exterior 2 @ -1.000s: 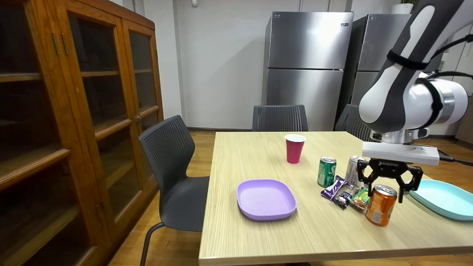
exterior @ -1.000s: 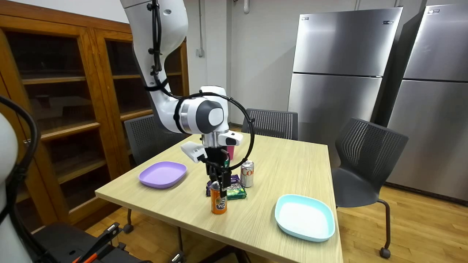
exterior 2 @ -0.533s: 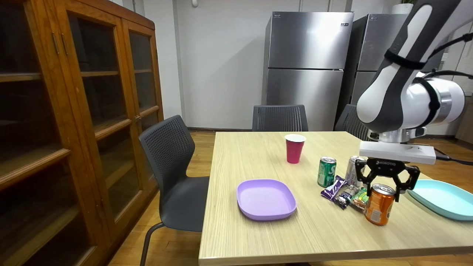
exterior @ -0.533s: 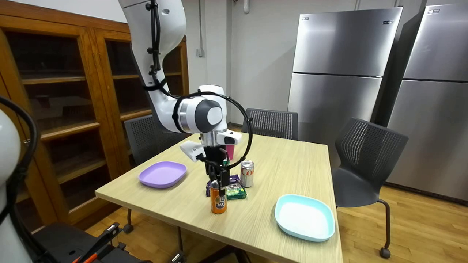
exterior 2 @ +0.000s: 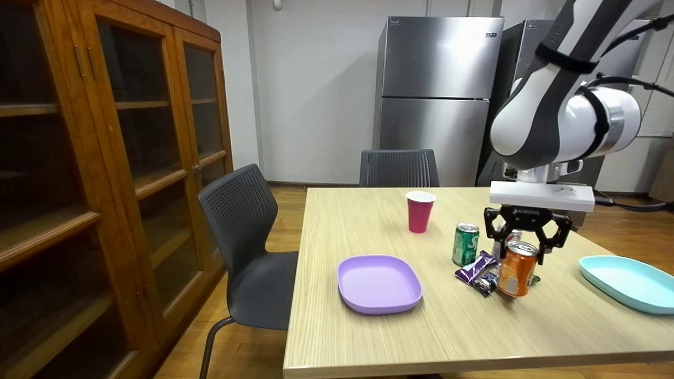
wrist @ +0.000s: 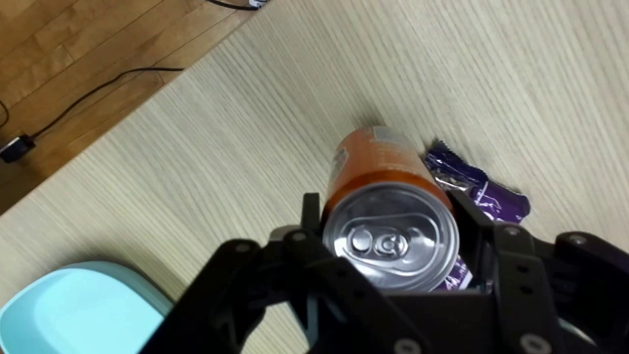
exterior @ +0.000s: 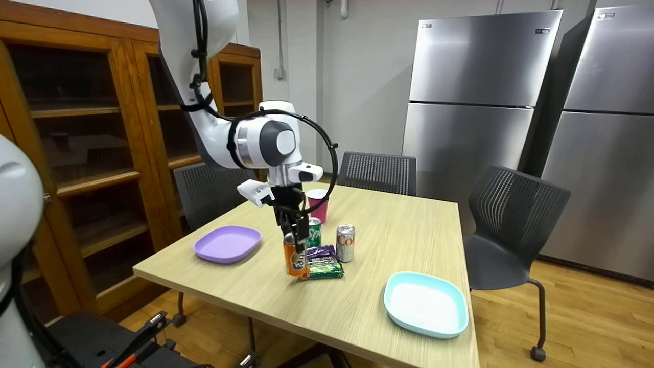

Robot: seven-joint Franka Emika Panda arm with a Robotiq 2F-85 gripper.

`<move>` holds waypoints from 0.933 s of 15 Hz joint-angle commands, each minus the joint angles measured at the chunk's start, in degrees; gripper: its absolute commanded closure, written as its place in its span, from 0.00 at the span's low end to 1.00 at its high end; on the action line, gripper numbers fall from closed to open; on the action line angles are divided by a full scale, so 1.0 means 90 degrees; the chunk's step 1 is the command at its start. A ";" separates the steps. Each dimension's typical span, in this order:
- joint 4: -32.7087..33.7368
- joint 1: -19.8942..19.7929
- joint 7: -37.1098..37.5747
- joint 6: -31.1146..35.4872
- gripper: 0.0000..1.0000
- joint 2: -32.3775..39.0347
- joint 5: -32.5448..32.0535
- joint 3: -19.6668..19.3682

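Steel refrigerator [exterior 2: 437,105], upper centre-right in an exterior view; pale table [exterior 2: 400,342] across the lower right. Lavender plate [exterior 2: 379,284], lower centre. Black gripper [exterior 2: 521,257] clamped on slightly tilted orange can [exterior 2: 518,272], lower right; purple packet [exterior 2: 475,267] just left of can.

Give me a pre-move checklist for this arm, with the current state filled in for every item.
1. Gripper closed on the orange can: ok, the jaws meet both its sides in the wrist view.
2. Can off the table: ok, its base appears slightly raised.
3. Can's base free of the wrapped snacks: cannot tell, they overlap in both exterior views.
4. Green can and silver can standing upright nearby: ok.
5. Held can full or drained: cannot tell from outside.
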 commanded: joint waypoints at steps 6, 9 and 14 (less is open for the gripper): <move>0.0116 0.0516 0.0852 -0.0669 0.60 -0.0635 -0.0692 0.0493; 0.0373 0.0577 0.0907 -0.0852 0.60 -0.0502 -0.0697 0.0845; 0.0938 0.0713 0.0875 -0.1180 0.60 -0.0193 -0.0661 0.1345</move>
